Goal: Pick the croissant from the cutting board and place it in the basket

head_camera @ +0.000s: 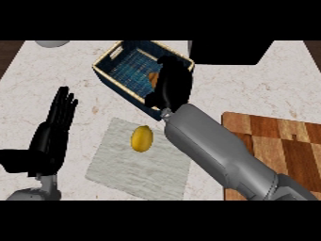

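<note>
Head view looks steeply down on a pale marble counter (260,94), where the right hand (171,84) reaches over the blue-lined basket (124,70), its fingers curled down around something orange that I take for the croissant (153,78); only a sliver of it shows between the black fingers, low inside the basket. The checkered cutting board (288,141) at the right lies bare where it shows, though the grey forearm covers its near corner. The left hand (52,132) rests at the left, fingers straight and up. A yellow lemon (142,138) sits on a grey cloth (138,162) just in front of the basket. The risk I see is in the letting go: if the fingers open while the pastry is caught against the basket's near wall, it may hang on the rim or tip out toward the cloth. Pulling back low could also let the wrist catch the basket's edge and drag it
</note>
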